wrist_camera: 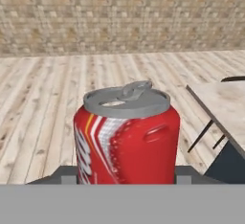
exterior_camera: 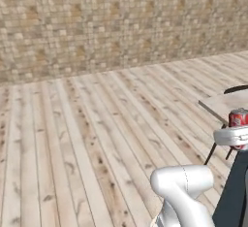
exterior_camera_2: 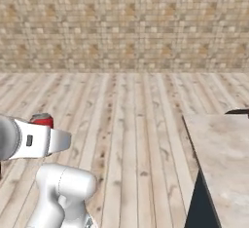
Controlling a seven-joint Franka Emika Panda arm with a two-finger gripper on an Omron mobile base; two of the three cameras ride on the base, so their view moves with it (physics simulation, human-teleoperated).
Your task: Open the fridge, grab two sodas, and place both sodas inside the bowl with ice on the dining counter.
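Red soda can [wrist_camera: 127,137] sits right in front of the hand camera, upright, silver top and pull tab up, its lower body between the two dark finger tips. We read the gripper [wrist_camera: 127,180] as pinching the can: jaws partly closed on its sides, can carried clear of the floor. In the left base view the same can [exterior_camera: 238,118] pokes up behind the white hand at the right edge.

Progress, as we judge it: first soda is in hand, so the fridge step and first grab look done. We're in transit over the wood plank floor [exterior_camera: 87,143] toward the dining counter [exterior_camera_2: 221,149], whose mottled stone slab corner is near on the right. Part of a black stool [exterior_camera_2: 238,111] shows at its far edge. Tiled wall [exterior_camera_2: 124,22] behind.

Left to do: find the bowl with ice, drop this can in, then fetch the blue soda and repeat.

Labels: the can has white and orange-yellow swoosh stripes on red, maybe part of white script at the left edge, but we can't read any word or brand.
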